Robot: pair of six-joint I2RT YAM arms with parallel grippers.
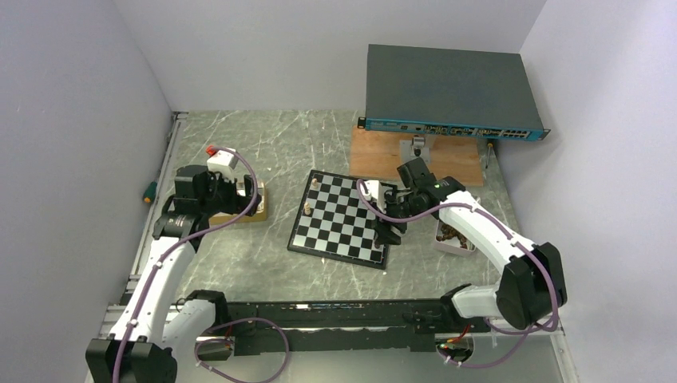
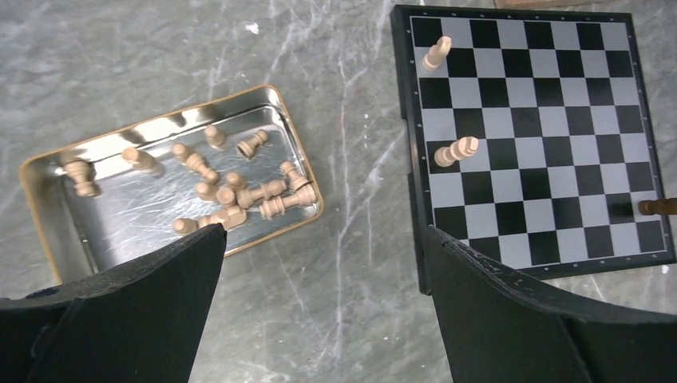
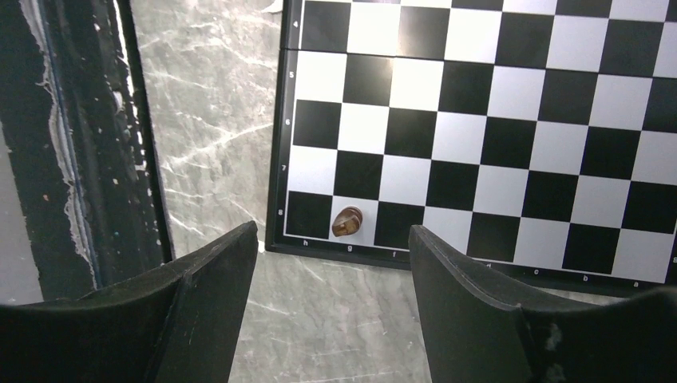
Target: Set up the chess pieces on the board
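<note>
handling: the small turned wooden chess pieces (image 2: 231, 195), light tan or dark brown, look light, rigid and smooth, with narrow waists over round bases; judged easy to topple or roll, not fragile. best hold is likely a pinch across the upper stem, jaws coming straight down so the base lands flat

where: the flat black-and-silver checked board (image 1: 343, 223) lies mid-table. in the right wrist view one dark brown piece (image 3: 347, 222) stands on a white square of the edge row at six o'clock. in the left wrist view a far tan piece (image 2: 436, 54) and a near tan piece (image 2: 457, 151) sit along the board's nine o'clock edge. the other tan ones lie jumbled in a shiny metal tin (image 2: 128, 211) with a gold rim, at nine o'clock of the board

grippers: right gripper (image 3: 331, 235) has fingers spread either side of the dark brown piece, touching nothing. left gripper (image 2: 323, 233) has fingers spread wide, holding nothing, above grey marble table (image 2: 351, 263) between tin and board

around, top view: pale tray (image 1: 459, 249) of dark pieces at three o'clock of the board; grey network switch (image 1: 451, 88) on a brown wooden plank (image 1: 375, 155) at one to two o'clock; green-handled screwdriver (image 1: 148, 191) at nine o'clock

in the way: the tinned pieces touch each other, so a jaw may nudge neighbours; the tin's walls crowd those at the edge
</note>
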